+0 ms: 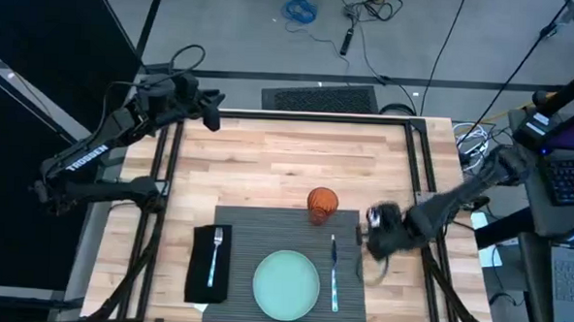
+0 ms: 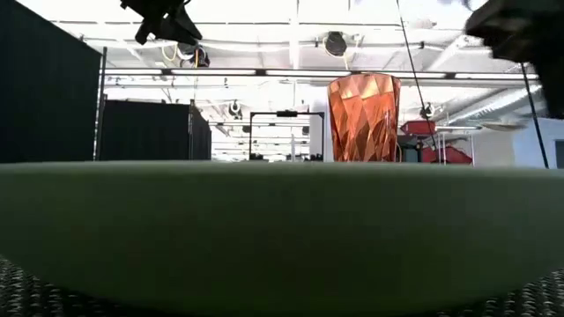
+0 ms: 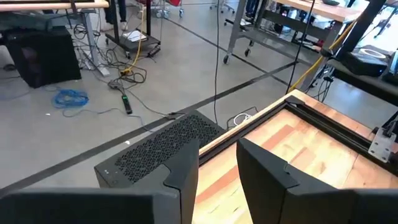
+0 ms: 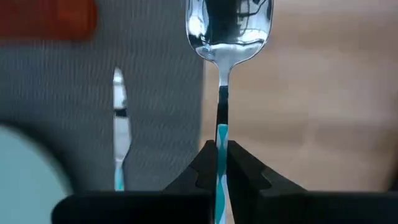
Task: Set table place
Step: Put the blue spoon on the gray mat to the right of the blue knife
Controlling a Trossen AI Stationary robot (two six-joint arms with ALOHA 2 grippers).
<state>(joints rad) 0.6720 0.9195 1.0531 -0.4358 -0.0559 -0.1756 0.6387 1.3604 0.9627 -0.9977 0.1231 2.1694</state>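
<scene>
The dark ribbed placemat [image 1: 265,228] lies at the table's near middle. On it are a pale green plate [image 1: 286,284], a blue-handled knife [image 1: 334,272] to the plate's right, and an orange faceted cup [image 1: 322,203] at the far right. A fork [image 1: 215,255] lies on a black napkin [image 1: 201,274] on the mat's left part. My right gripper [image 1: 374,244] hovers by the mat's right edge, shut on a spoon [image 4: 227,28]. My left gripper [image 1: 214,111] stays raised over the table's far left corner, open and holding nothing. My right gripper pinches the spoon's blue-and-white handle [image 4: 219,138] between its two fingertips. The bowl [image 4: 227,28] sticks out past the fingers toward the table's far edge, parallel to the knife [image 4: 119,124]. It sits over the placemat's right edge [image 4: 200,99]. Whether it touches the table, I cannot tell.
Bare wooden tabletop [image 1: 297,161] stretches beyond the mat toward the far edge and to the mat's right [image 1: 398,292]. Black frame rails [image 1: 424,177] run along the table's sides. In the low view the plate's rim [image 2: 282,229] fills the foreground with the cup [image 2: 363,117] behind it.
</scene>
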